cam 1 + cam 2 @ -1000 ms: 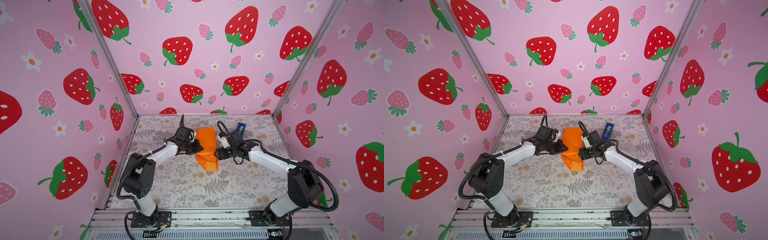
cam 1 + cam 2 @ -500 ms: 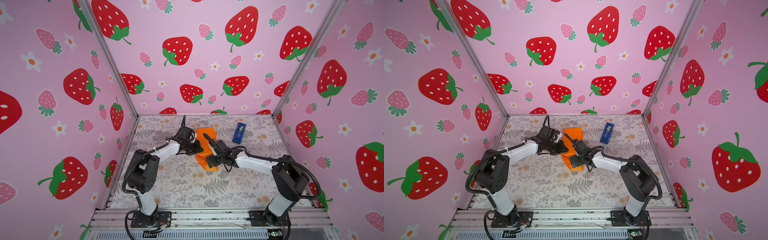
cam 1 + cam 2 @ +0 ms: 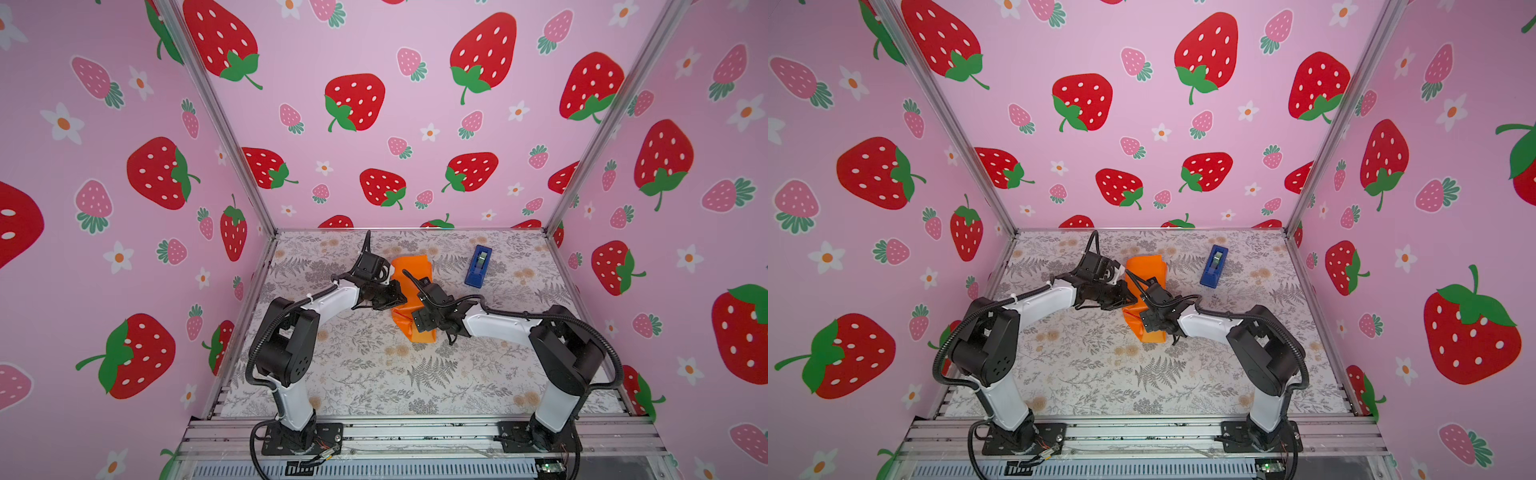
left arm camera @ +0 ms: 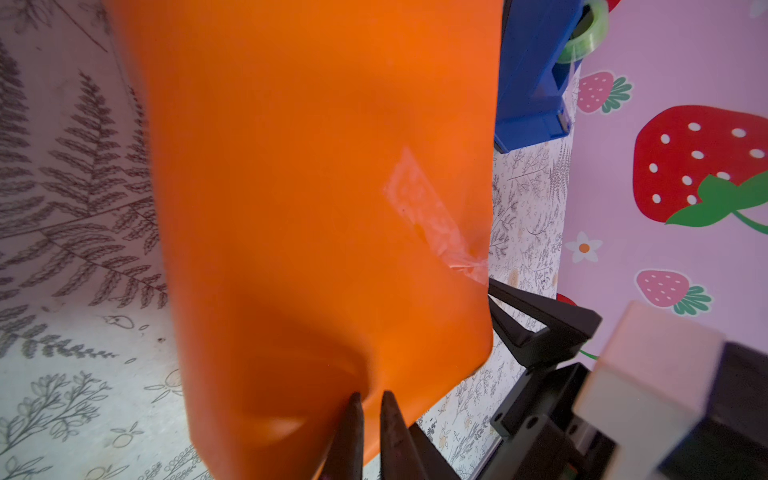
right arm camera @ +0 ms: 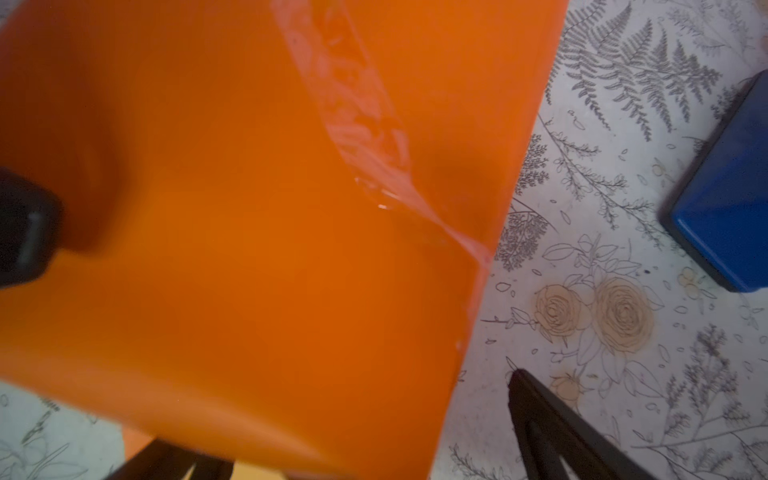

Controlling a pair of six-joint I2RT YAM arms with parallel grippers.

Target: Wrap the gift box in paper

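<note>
The orange paper, folded into a long bundle with a strip of clear tape on it, lies on the flowered tablecloth between the two arms. The left gripper is pressed together and pinches one edge of the paper. The right gripper is spread wide at the bundle, with one finger just beside the paper. A blue tape dispenser stands apart, to the right in both top views.

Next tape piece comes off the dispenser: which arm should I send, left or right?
Right. The right hand is open, gripping nothing, and the tape dispenser lies on that arm's side of the table. The left hand is pinched shut on the paper, likely holding the fold.
</note>
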